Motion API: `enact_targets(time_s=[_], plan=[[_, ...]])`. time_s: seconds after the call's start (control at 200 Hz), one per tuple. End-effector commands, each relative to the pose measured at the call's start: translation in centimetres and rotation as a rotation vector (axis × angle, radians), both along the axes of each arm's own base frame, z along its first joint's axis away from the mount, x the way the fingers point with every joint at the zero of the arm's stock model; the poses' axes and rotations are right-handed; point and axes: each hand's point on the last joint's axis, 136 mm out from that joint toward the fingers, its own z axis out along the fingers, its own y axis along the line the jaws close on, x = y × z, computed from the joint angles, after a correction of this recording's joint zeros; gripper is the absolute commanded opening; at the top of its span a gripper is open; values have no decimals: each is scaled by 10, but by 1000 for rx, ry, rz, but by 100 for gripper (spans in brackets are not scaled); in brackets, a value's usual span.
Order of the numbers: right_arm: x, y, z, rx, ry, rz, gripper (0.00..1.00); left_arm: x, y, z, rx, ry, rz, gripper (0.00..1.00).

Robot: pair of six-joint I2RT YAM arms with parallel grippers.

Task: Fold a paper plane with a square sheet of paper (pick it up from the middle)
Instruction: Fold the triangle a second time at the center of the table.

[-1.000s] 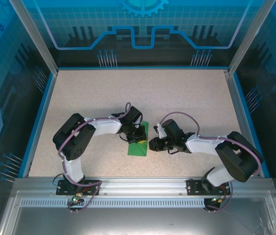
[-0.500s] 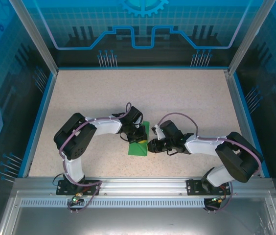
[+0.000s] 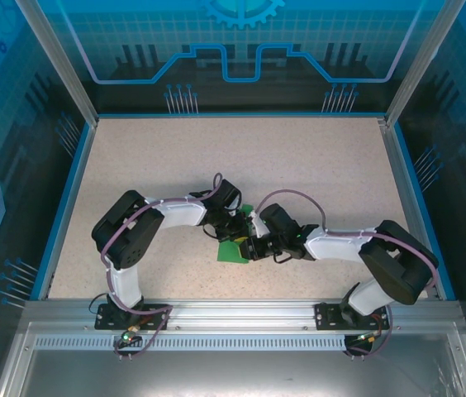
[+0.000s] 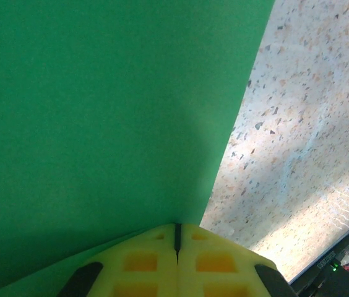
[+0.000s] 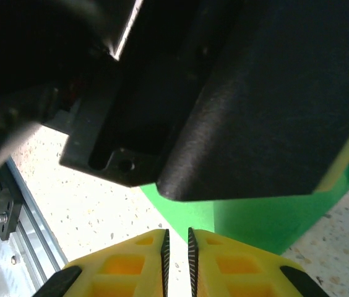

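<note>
The square sheet of paper [image 3: 232,252], bright green and partly folded, lies on the speckled table between the two arms. My left gripper [image 3: 237,229] rests on top of it, shut. In the left wrist view its yellow tips [image 4: 176,238] meet on the green sheet [image 4: 100,111], whose straight edge runs along the right. My right gripper [image 3: 252,246] sits at the sheet's right edge, close against the left gripper. In the right wrist view its jaws [image 5: 177,241] stand a narrow slit apart with bare table between them. The paper's corner [image 5: 249,219] lies just ahead.
The black body of the left gripper [image 5: 255,111] hangs close over the right gripper's fingers. The speckled table [image 3: 241,157] stretches away behind both arms, ringed by a blue rim [image 3: 66,198]. A metal rail [image 3: 233,310] runs along the near edge.
My right gripper has slid left, from a gap beside the paper to its right edge, up against the left gripper. The left gripper has stayed pressed on the sheet.
</note>
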Motion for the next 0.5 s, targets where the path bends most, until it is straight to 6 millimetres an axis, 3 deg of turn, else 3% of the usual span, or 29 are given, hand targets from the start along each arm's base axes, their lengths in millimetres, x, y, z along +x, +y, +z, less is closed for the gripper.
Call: enact_targets(time_s=[0.0,0.375,0.49], plan=[[-5,7,-6,-14,11,27,18,-10,8,-24,71,35,-25,4],[-8,2,-20,-91,12,57,18,-12,10,-27,77,41,-29,5],[-13,2,-16,-61,13,67,18,-11,11,-28,74,45,-30,4]])
